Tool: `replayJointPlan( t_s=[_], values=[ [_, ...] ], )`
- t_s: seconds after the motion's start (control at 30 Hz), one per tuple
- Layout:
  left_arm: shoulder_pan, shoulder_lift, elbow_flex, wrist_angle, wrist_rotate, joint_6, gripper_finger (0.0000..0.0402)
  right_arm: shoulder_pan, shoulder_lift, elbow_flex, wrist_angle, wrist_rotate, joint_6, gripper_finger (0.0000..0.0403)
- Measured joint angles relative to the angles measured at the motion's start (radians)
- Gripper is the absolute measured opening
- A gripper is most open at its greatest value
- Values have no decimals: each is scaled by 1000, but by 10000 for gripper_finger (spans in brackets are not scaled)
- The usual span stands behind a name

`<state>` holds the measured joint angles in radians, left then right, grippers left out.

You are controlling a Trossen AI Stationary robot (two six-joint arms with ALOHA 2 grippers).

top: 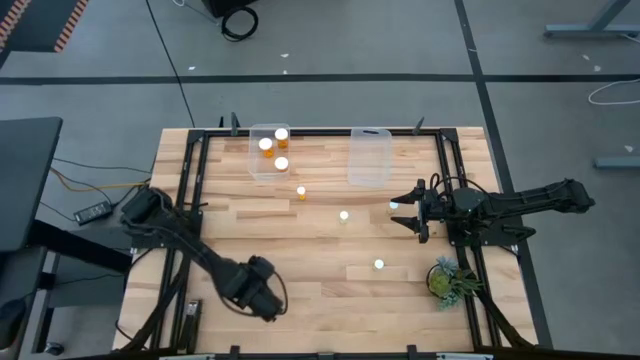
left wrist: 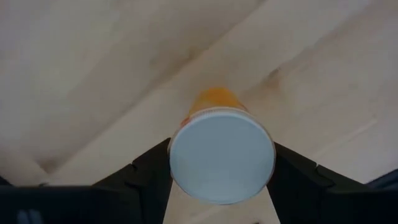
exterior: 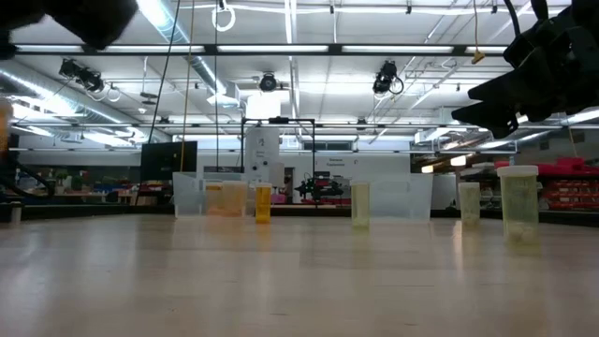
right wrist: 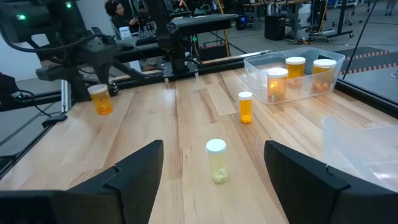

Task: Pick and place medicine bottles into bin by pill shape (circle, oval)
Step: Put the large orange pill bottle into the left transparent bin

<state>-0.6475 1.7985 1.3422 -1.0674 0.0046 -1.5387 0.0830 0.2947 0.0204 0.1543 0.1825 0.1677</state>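
Note:
My left gripper [top: 262, 292], near the table's front left, is shut on an amber bottle with a white cap [left wrist: 222, 155]. The same bottle shows in the right wrist view [right wrist: 101, 99]. My right gripper [top: 408, 210] is open and raised at the right, beside a pale bottle [top: 394, 205]. Another pale bottle [right wrist: 216, 162] stands on its base ahead of its fingers. An orange bottle [top: 301, 192] and a pale one [top: 378, 265] stand on the table. Three bottles [top: 281, 163] stand in the left clear bin [top: 254, 160]. My left gripper pinches the bottle at its white cap [left wrist: 177, 158] between its two fingers [left wrist: 152, 168], one on each side. The fingers come from above, pointing down. The bottle hangs upright below them, its amber body [left wrist: 214, 99] toward the table, lifted clear of the wood.
A second clear bin [top: 368, 157] stands at the far right of centre with nothing showing inside. A small green potted plant [top: 447, 278] sits at the right front. Black frame rails [top: 190, 200] run along the table's sides. Bottles stand on the wood between the two arms.

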Motion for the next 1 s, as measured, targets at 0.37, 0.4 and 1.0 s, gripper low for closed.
replayJointPlan(
  t_s=[0.37,0.4,1.0],
  values=[
    [163,0,0,-7,0,323,229,0,0,0,0,0,0,284],
    [177,0,0,-7,0,347,229,0,0,0,0,0,0,284],
    [366,0,0,25,-20,712,225,0,0,0,0,0,0,284]
  ],
)
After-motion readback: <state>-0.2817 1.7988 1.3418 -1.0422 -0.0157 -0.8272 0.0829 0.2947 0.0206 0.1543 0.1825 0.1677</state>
